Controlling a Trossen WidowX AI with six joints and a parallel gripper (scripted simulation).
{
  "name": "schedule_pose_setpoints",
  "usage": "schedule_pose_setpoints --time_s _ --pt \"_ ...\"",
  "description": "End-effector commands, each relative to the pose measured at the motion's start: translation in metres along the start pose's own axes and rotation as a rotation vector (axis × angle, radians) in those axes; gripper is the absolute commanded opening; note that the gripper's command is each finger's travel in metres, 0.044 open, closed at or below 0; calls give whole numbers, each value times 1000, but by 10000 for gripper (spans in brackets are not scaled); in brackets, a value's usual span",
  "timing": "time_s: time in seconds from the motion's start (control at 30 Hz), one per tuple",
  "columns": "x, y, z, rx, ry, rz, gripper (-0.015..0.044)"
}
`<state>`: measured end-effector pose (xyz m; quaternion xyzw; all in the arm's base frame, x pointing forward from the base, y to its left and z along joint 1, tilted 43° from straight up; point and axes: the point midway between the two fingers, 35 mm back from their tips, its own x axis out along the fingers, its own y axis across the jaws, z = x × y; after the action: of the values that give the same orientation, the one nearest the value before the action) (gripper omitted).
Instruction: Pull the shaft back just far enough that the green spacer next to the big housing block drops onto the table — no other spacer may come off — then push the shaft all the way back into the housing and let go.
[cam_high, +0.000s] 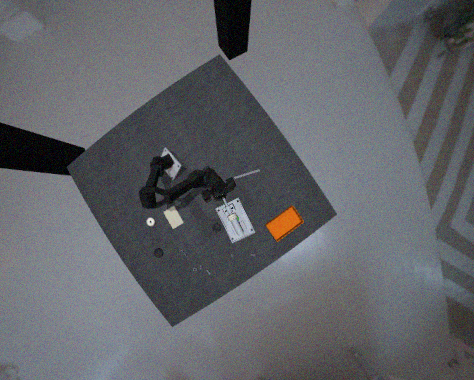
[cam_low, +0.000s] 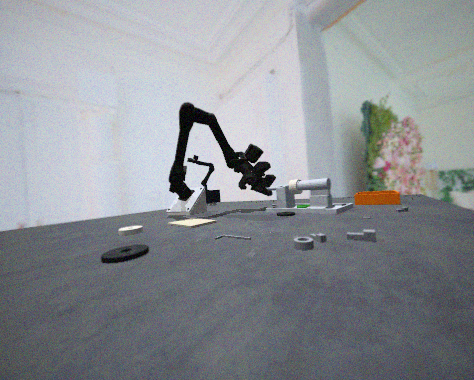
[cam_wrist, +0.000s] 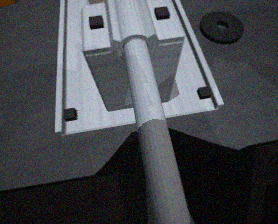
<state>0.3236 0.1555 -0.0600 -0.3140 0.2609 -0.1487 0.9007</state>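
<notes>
My gripper is shut on the grey shaft. The shaft runs from the fingers into the near support block on the pale base plate. A cream spacer sits in line with the shaft, between the near support and the grey cylinder on the big housing block. The green spacer shows low down, between the supports, at plate level. The shaft's far end is hidden inside the housing.
An orange box stands beyond the plate. A black ring lies beside the plate. A cream square, a black disc and several small grey parts lie around.
</notes>
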Motion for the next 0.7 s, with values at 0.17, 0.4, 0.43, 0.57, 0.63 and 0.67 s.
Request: schedule_pose_setpoints --time_s 0.17,0.4,0.43,0.57,0.63,0.67 --pt "2 -1 2 4 -1 -5 0" --pt "2 -1 3 4 -1 -5 0" --pt "2 -1 3 4 -1 -5 0" --pt "3 -1 3 4 -1 -5 0" --pt "3 -1 3 4 -1 -5 0" --pt "3 -1 3 4 -1 -5 0"
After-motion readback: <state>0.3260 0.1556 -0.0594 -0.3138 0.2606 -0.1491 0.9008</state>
